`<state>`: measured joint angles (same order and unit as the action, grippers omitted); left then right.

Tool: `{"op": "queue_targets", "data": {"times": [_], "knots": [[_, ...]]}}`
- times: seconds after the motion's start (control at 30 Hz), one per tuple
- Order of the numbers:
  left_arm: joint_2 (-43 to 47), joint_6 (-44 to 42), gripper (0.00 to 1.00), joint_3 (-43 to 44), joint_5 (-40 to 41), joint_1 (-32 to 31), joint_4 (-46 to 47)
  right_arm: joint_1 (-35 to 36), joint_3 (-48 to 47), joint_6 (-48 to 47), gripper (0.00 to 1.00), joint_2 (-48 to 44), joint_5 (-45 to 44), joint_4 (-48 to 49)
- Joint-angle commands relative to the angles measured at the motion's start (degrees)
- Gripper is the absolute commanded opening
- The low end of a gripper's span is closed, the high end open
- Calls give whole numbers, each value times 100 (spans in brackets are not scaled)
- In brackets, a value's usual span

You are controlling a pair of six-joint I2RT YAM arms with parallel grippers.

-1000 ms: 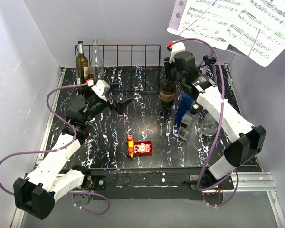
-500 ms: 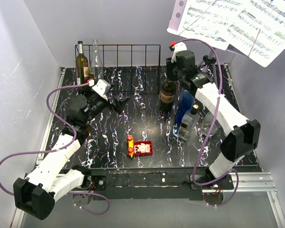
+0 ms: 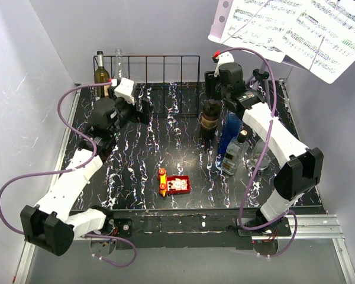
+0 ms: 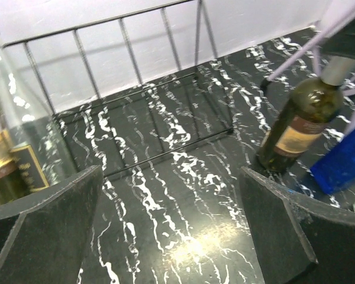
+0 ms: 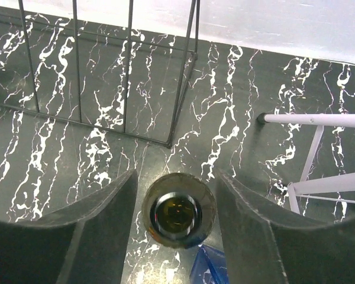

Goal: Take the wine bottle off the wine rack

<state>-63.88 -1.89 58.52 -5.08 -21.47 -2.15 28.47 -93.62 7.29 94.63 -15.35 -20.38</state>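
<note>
Two bottles sit at the left end of the long black wire wine rack (image 3: 165, 56): a gold-labelled dark green wine bottle (image 3: 100, 74) and a clear glass bottle (image 3: 118, 62). My left gripper (image 4: 170, 174), swung up from mid-table, gapes wide beside them; next I'd line up on the green neck. Further right, my right gripper (image 5: 176, 180) straddles a tan-labelled dark bottle (image 3: 209, 121) standing off the rack; gripped or released, I cannot tell.
</note>
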Motion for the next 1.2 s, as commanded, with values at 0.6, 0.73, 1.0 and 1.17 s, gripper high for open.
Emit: {"op": "queue_targets", "data": {"times": [0.6, 0.73, 1.0, 1.17], "knots": [[-3849, 444, 88, 4383, -106, 2059, -1586, 466, 1038, 220, 62, -2703, 1077, 816], [-4965, 453, 84, 5597, -485, 2121, -1797, 703, 1250, 255, 62, -3073, 1228, 729], [-6627, 558, 76, 7313, -555, 2139, -1500, 827, 1373, 212, 62, -3469, 1158, 403], [-7024, 585, 70, 7507, -723, 2315, -849, 827, 1452, 97, 62, -3469, 955, 395]]}}
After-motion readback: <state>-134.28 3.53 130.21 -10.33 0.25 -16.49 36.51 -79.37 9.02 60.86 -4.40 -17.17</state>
